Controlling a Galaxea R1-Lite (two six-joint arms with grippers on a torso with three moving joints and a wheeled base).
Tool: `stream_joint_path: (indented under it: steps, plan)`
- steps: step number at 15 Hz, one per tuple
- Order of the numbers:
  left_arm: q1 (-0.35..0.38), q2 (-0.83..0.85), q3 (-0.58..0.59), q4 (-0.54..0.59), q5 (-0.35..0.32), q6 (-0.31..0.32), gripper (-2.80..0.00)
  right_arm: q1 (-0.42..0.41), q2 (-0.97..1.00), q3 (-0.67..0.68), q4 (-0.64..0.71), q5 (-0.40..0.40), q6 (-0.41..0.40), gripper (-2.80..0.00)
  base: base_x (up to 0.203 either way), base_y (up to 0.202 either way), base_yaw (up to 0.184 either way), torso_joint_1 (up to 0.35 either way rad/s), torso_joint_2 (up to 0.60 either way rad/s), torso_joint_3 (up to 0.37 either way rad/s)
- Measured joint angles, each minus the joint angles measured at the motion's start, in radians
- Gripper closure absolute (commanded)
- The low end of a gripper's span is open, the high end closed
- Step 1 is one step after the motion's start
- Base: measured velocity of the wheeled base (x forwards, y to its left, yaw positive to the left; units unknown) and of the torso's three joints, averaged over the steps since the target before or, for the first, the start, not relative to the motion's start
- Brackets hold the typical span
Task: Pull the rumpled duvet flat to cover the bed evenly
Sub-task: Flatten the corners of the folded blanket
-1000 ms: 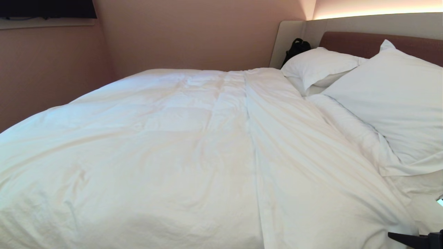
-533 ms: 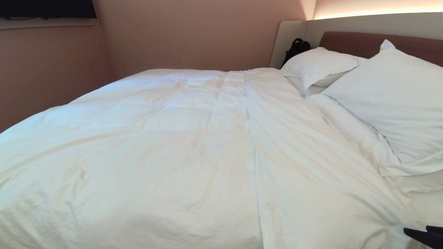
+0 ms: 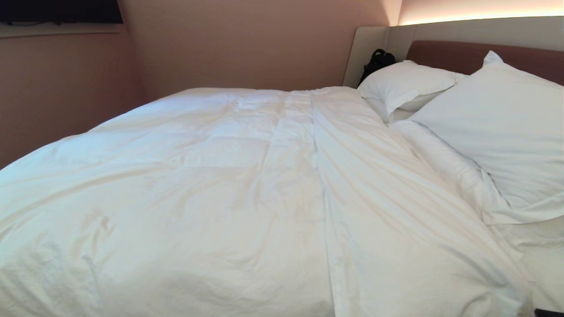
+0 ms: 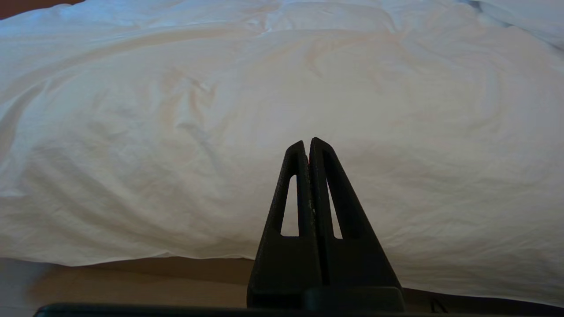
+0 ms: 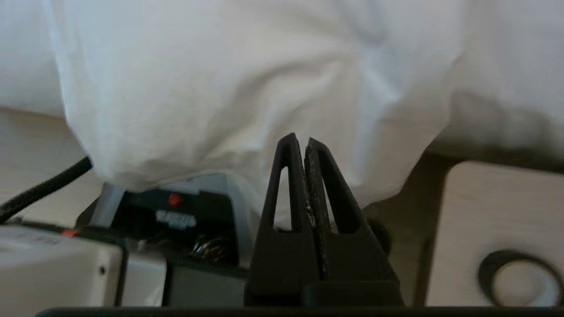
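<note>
Right gripper [image 5: 305, 141]: jaws pressed together, holding nothing, at the duvet [image 3: 246, 189] just above its bottom edge where it hangs over the bed [image 3: 480, 53] side.
Left gripper [image 4: 308, 143]: jaws closed, empty, pointing at the duvet's near draped side.
Duvet: spread over the mattress, creased, reaching the pillows [image 3: 498, 127] by the headboard.

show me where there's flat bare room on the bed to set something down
The widest flat stretch is the duvet, between the wall-side edge and its long centre fold. The head end is crowded by two pillows, with a black bag in the corner.
</note>
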Motion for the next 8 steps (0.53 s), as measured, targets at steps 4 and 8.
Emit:
stream_joint_path:
  steps: [4, 8]
  plan:
    - [0.0, 0.0, 0.0, 0.0, 0.0, 0.0, 0.0, 0.015, 0.057, 0.005, 0.052, 0.002, -0.002, 0.0, 0.0, 0.0, 0.0, 0.0, 0.0, 0.0]
    - [0.0, 0.0, 0.0, 0.0, -0.001, 0.0, 0.0, 0.028, 0.202, 0.004, 0.02, 0.009, -0.001, 0.0, 0.0, 0.0, 0.0, 0.0, 0.0, 0.0]
